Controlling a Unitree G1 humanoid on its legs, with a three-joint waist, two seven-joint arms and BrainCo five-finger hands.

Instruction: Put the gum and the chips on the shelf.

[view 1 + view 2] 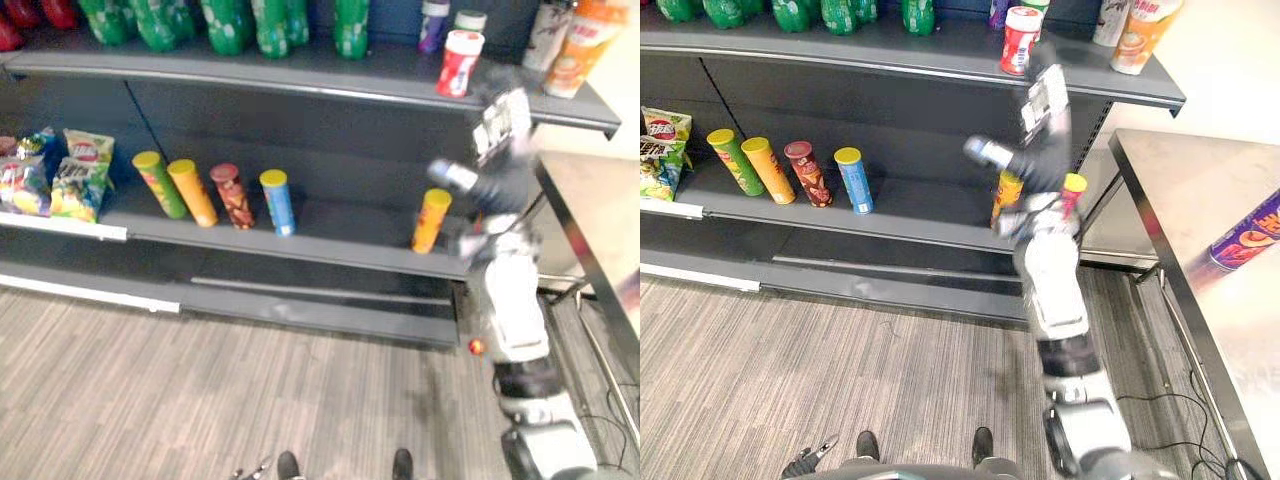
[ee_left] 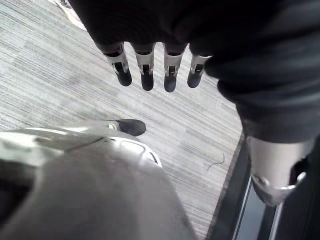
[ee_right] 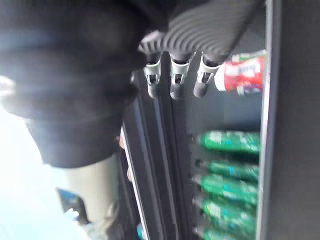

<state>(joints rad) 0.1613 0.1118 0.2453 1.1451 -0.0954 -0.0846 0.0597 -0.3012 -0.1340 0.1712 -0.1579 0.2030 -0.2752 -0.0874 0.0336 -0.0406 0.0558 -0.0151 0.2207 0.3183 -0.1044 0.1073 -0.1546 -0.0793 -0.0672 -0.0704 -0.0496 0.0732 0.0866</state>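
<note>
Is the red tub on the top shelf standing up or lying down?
Standing up: the red tub sits on its base near the top shelf front edge, white lid on top.

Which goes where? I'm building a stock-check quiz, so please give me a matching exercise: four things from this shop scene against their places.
Things
1. gum tub
2. snack bags
3. purple can
4. blue can

Places
A. left end of the lower shelf
B. steel table
C. upper shelf, right of the green bottles
D. lower shelf, beside the dark red can

Pairs: 1-C, 2-A, 3-B, 4-D.
</note>
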